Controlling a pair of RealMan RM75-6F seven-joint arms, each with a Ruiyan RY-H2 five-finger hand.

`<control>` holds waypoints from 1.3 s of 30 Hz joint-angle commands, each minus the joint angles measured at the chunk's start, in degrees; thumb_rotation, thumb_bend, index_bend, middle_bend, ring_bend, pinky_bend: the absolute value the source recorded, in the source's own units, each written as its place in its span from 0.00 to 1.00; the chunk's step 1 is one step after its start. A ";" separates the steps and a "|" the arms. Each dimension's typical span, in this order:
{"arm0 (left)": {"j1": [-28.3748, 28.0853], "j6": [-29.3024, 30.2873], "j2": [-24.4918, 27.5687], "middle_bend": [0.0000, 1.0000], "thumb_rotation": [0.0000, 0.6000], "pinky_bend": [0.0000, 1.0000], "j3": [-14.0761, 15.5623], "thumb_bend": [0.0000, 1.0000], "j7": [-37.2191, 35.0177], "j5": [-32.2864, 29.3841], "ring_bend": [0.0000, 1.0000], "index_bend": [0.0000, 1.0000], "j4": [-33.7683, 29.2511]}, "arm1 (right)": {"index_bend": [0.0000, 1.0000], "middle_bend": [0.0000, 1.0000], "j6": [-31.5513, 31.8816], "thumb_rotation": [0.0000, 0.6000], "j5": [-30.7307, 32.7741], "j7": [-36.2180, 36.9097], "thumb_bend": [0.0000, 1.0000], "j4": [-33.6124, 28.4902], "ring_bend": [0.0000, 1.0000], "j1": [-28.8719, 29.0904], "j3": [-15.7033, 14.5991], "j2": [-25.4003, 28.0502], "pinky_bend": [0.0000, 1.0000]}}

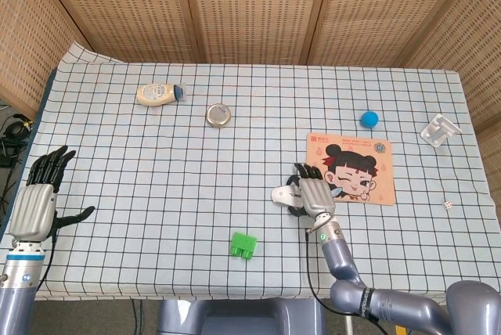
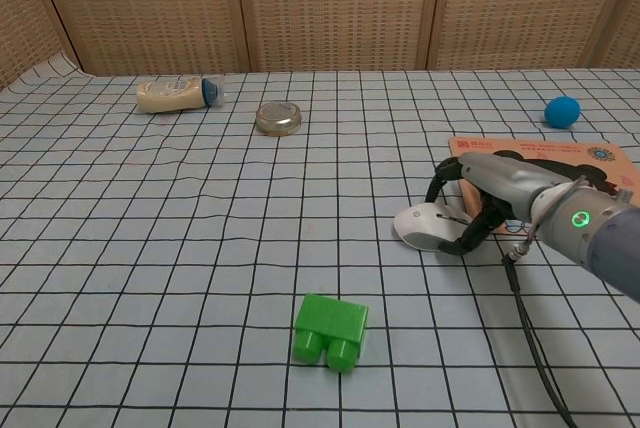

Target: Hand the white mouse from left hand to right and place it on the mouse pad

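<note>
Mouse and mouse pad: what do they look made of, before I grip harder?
The mouse looks like smooth hard white plastic with a slight sheen. The mouse pad looks like thin, flat matte fabric or rubber with a printed cartoon face. The right hand curls over the mouse.

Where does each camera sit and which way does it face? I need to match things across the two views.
Head view: high above the near edge, looking steeply down on the whole table; shows the left hand at the left edge and the right hand.
Chest view: low at the near edge, looking across the table toward the wicker screens; shows only the right hand and forearm.
Shared: right hand on the white mouse, mouse pad, green block, blue ball.
</note>
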 commanded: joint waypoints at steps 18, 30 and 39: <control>1.07 -0.74 -0.42 0.00 1.00 0.00 -1.58 0.11 0.36 0.50 0.00 0.09 0.25 | 0.59 0.47 -0.14 1.00 -16.52 3.94 0.44 -1.47 0.42 0.63 -3.19 13.62 0.47; 1.33 -1.39 -0.90 0.00 1.00 0.00 -1.68 0.11 1.32 1.00 0.00 0.09 0.09 | 0.61 0.47 -5.33 1.00 -27.91 4.08 0.44 6.66 0.42 4.04 -7.25 22.59 0.47; 1.41 -2.12 -1.42 0.00 1.00 0.00 -1.61 0.11 1.70 1.44 0.00 0.09 0.25 | 0.62 0.47 -10.48 1.00 -38.82 1.07 0.44 13.72 0.42 8.27 -13.47 24.32 0.47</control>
